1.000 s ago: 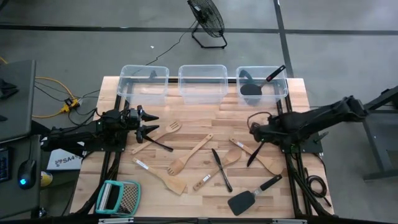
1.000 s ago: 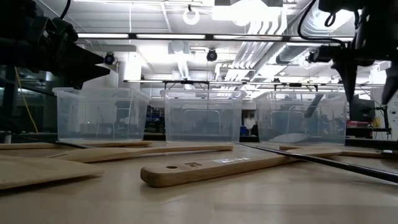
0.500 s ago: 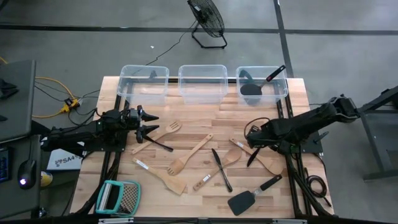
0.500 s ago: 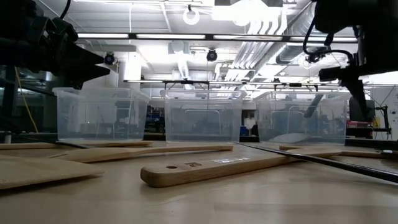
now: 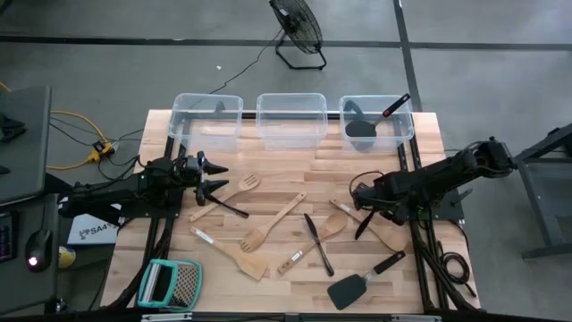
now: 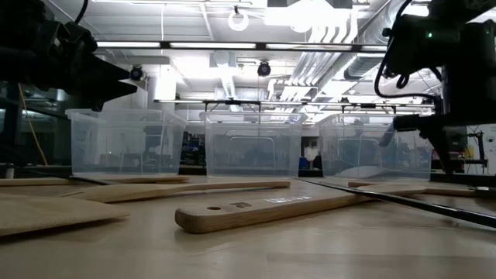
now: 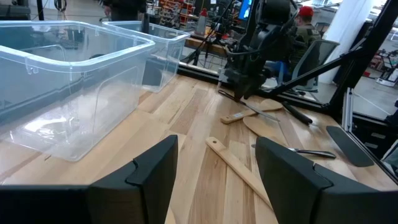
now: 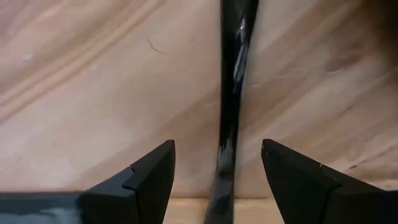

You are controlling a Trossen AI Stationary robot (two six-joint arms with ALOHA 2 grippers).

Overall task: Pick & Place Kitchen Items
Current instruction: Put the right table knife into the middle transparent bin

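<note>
Pale wooden spoons, spatulas and a fork (image 5: 277, 222) lie scattered flat on the table, with a black utensil (image 5: 315, 243) and a black spatula (image 5: 362, 282) among them. A thin black utensil (image 5: 361, 225) lies across a wooden spatula (image 5: 386, 236). My right gripper (image 5: 365, 204) is open, pointing down, with its fingers on either side of the thin utensil's black handle (image 8: 233, 74) and not touching it. My left gripper (image 5: 214, 177) is open and empty at the table's left, above the wooden fork's handle (image 5: 207, 209); its wrist view (image 7: 214, 168) looks across the table.
Three clear bins (image 5: 290, 121) stand in a row along the far edge. The right one (image 5: 398, 134) holds a black spatula with a red-tipped handle (image 5: 371, 121). A teal-framed grater (image 5: 170, 284) lies at the near left corner.
My right gripper has come down toward the thin black utensil, staying open. The utensils have not moved.
</note>
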